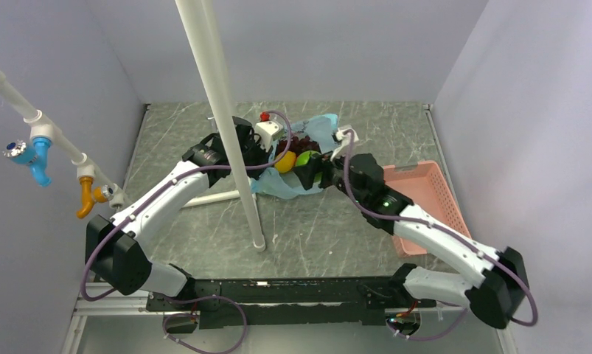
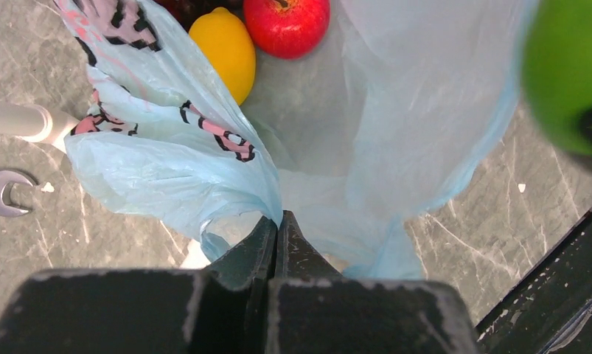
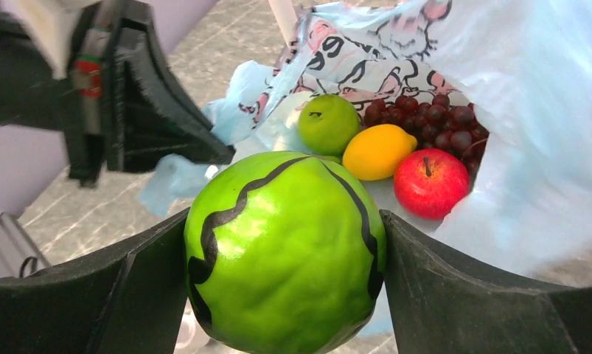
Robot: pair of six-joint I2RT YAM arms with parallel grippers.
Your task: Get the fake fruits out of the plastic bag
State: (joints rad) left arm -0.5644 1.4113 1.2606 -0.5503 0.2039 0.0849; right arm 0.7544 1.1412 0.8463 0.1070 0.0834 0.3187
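Inspection of the scene.

**Left claw** (image 2: 278,225): fully closed. Its two tips meet on a fold of the bag (image 2: 396,110), and the thin film is pinched between them at the near lip of the mouth. The film rises from the tips and spreads open on both sides.

**Right claw** (image 3: 287,258): spread wide around the melon (image 3: 278,214), a glossy green fruit with dark wavy stripes. One finger presses each flank of it. The melon is held at the bag's mouth. Whether it is clear of the rim cannot be told.

**Bag:** light blue, translucent and crinkled, with pink and black print on its left side. It lies on the surface (image 1: 315,228) at the far middle, between the two claws, with its mouth facing the right claw.

**Contents inside the bag:**
- The lime (image 3: 328,123) is nearest the printed side.
- The lemon (image 3: 379,151) touches the lime.
- The apple (image 3: 431,182), red with its stem showing, is just beside the lemon.
- The grapes (image 3: 433,118), dark purple, sit behind the lemon and the apple.

**Other items:**
- The pink slotted tray (image 1: 425,188) lies on the surface to the right of the bag, partly under the right arm.
- A white pole (image 1: 226,118) stands in front of the left arm in the top view.
- A wrench (image 2: 1,193) lies on the surface left of the bag.
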